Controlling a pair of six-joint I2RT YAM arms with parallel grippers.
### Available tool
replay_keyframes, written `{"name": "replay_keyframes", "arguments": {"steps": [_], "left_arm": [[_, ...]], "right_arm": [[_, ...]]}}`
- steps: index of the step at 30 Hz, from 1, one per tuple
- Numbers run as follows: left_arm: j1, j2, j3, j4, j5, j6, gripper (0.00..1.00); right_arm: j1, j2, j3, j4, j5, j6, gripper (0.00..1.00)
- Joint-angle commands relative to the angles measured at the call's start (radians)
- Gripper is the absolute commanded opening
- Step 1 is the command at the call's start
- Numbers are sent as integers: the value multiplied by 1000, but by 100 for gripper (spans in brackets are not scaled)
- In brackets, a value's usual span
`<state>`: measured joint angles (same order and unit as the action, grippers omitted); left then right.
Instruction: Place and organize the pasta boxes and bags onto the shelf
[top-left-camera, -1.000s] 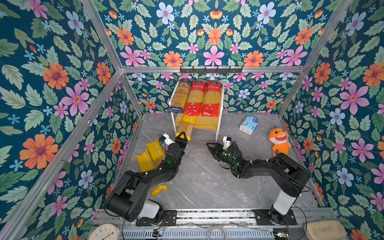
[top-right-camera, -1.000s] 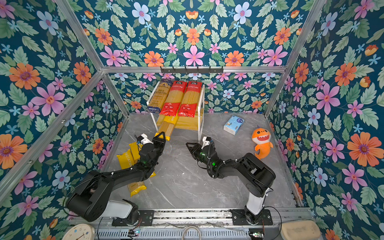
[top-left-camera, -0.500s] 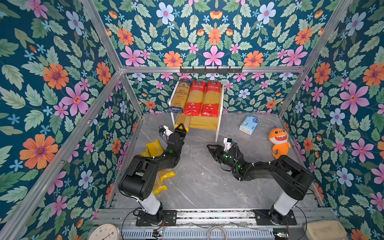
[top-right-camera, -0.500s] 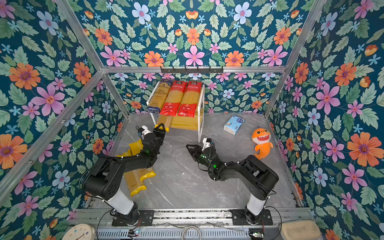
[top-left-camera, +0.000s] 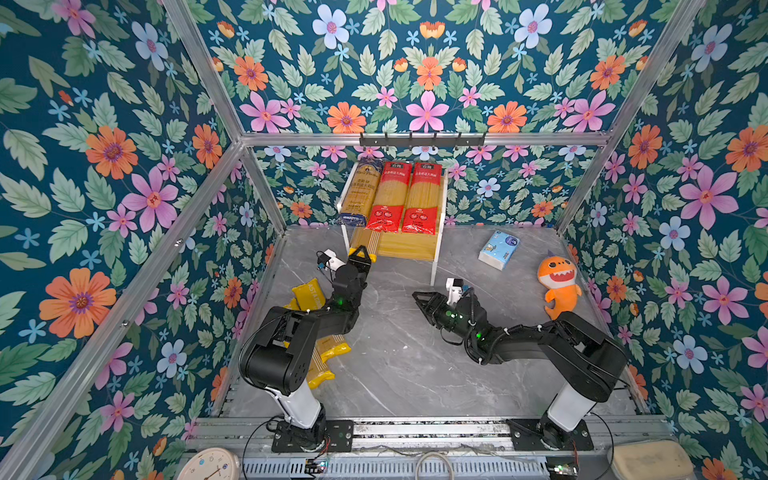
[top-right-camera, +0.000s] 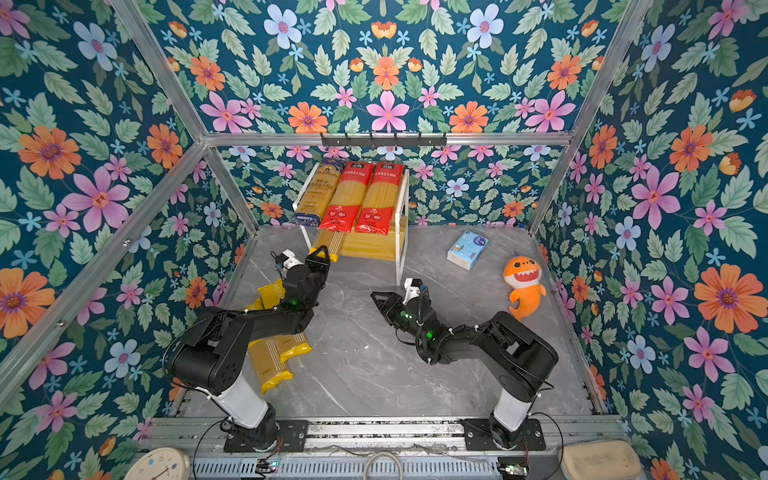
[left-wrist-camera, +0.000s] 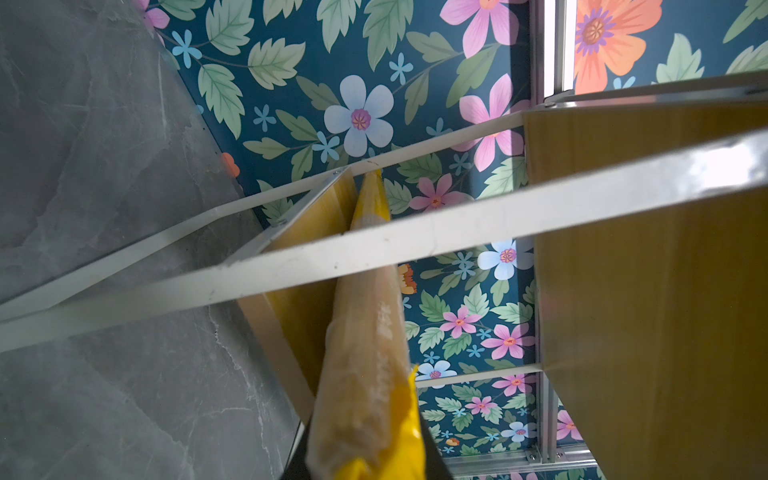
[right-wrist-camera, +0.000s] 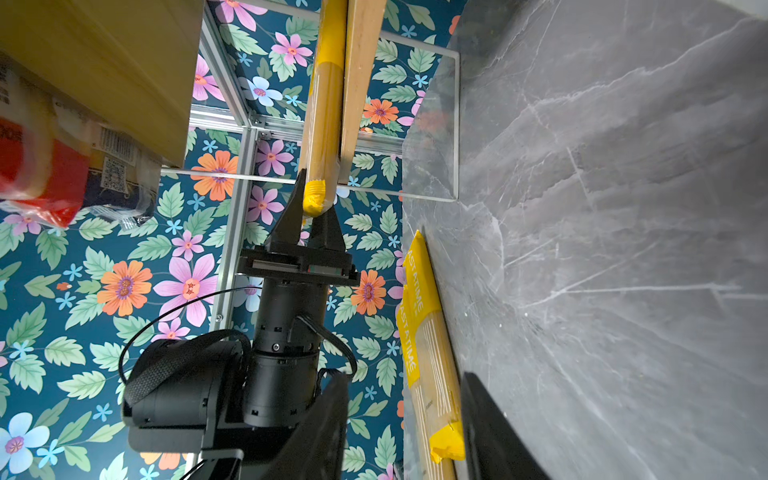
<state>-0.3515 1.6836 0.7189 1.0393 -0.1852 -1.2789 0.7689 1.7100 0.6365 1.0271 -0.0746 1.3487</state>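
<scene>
Top views both show two yellow packs (top-right-camera: 272, 368) on the desk (top-left-camera: 395, 374), half hidden under the left arm (top-right-camera: 216, 353). Right end effector (top-left-camera: 417, 298) hovers with jaws apart, empty. Left end effector (top-left-camera: 360, 254) pinches a third yellow pack (left-wrist-camera: 361, 374) reaching along the shelf (top-left-camera: 409, 249) lower board, beneath the navy pack (top-left-camera: 360, 195) and red packs (top-left-camera: 388, 199)

Top views: high, front, looking down on whole scene. Wrist views close, probably sideways, share shelf (left-wrist-camera: 644, 291).
</scene>
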Motion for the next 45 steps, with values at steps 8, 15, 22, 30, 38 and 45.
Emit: {"name": "replay_keyframes", "arguments": {"steps": [8, 15, 22, 30, 38, 45], "left_arm": [[2, -76, -55, 66, 9, 25, 56], [2, -208, -171, 3, 47, 29, 64], [1, -308, -173, -135, 85, 84, 66], [5, -185, -75, -133, 122, 31, 62], [25, -79, 100, -284, 204, 28, 89], [34, -189, 56, -581, 160, 67, 99]], "right_arm": [[12, -4, 13, 14, 8, -27, 46], [28, 27, 30, 17, 5, -31, 46], [58, 81, 59, 26, -2, -24, 46], [73, 46, 35, 10, 25, -31, 46], [73, 13, 19, -9, 32, -52, 46], [73, 39, 24, -5, 17, -43, 46]]}}
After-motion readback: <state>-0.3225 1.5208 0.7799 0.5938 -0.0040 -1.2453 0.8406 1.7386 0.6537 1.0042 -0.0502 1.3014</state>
